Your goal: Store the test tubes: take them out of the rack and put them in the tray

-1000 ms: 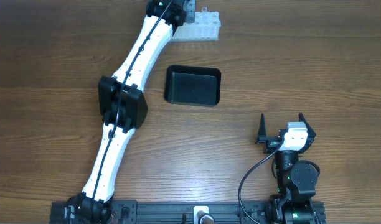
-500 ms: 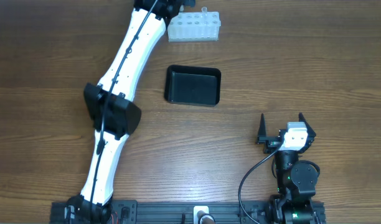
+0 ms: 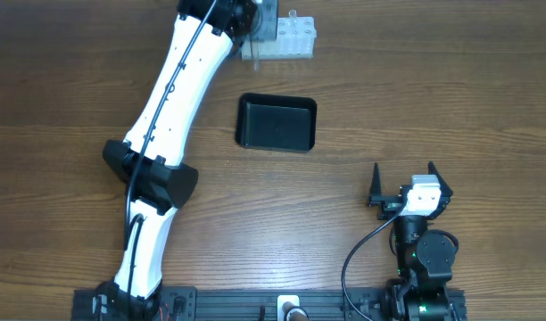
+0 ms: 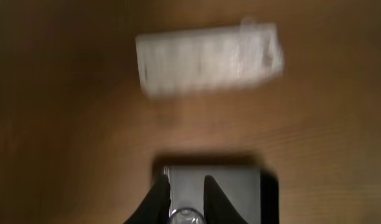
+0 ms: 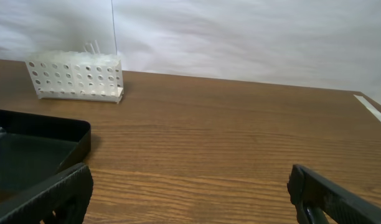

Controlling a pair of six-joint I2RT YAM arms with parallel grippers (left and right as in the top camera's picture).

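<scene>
While right pincer [image 3: 404, 178] sits spread wide at lower right, tray [image 3: 277, 123] lies mid-frame and rack [image 3: 289, 41] at top centre. Left pincer [image 4: 185, 182] pinches what looks like a test tube [image 4: 184, 215]. A loose grip or fast swing could drop it outside the tray.

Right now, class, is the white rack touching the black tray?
Apart. The top view shows a strip of bare wooden table between the rack and the tray.
</scene>
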